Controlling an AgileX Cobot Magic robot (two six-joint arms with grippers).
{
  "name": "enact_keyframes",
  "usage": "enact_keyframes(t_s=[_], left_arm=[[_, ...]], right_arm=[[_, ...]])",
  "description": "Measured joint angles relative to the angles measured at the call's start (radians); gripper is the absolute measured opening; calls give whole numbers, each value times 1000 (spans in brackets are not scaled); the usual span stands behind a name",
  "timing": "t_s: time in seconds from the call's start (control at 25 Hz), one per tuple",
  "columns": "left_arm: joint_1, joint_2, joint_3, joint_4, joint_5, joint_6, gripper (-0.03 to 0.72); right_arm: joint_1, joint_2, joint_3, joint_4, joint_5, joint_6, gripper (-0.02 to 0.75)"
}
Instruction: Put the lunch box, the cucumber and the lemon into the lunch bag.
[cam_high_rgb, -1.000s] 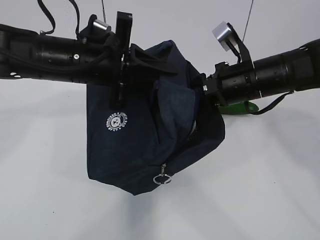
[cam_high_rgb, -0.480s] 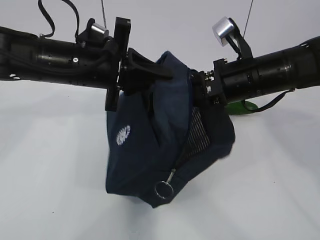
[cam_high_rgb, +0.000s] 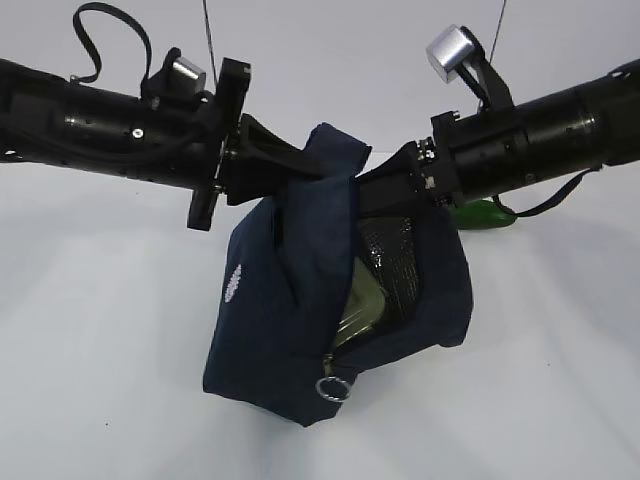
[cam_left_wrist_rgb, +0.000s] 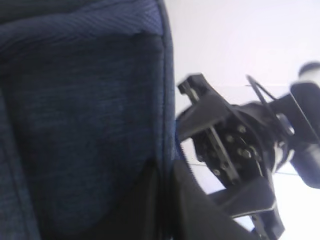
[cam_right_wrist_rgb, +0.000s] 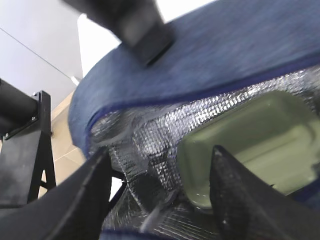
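Bright, even light; blurred wrist views

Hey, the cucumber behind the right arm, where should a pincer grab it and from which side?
Only a short glossy end of the cucumber shows past the right arm, lying flat on the table. Probably best gripped across its narrow width near the middle, coming from above, once that arm clears it. The rest is hidden.

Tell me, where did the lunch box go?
The lunch box is inside the lunch bag, peeking through its open side in the middle of the exterior view, against the silver lining. The right wrist view shows its pale green lid there too.
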Motion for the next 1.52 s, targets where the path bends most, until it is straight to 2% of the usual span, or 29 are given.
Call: enact_keyframes(t_s=[0.2, 0.32, 0.64, 0.8, 0.84, 1.12, 1.28, 1.4, 1.52], left_arm=[[55, -6, 0, 54, 17, 0, 9], [68, -35, 0, 148, 17, -8, 9], [109, -87, 0, 329, 20, -37, 9], [128, -111, 0, 443, 22, -67, 9], [130, -115, 0, 461, 22, -71, 9], [140, -140, 0, 597, 24, -113, 9], [203, -180, 0, 627, 20, -124, 9], [260, -194, 0, 640, 22, -128, 9], [285, -199, 0, 648, 24, -128, 9]], right_arm=[[0, -18, -80, -193, 28, 141, 486], [0, -18, -122, -232, 32, 191, 487], [0, -18, -164, -255, 25, 243, 486], [0, -18, -164, -249, -53, 258, 486], [0, -18, -164, -246, -78, 262, 509], [0, -16, -164, -225, -203, 330, 494], [0, -7, -164, -222, -253, 350, 491], [0, 1, -164, -212, -306, 380, 463], [0, 7, -164, -193, -332, 390, 434]])
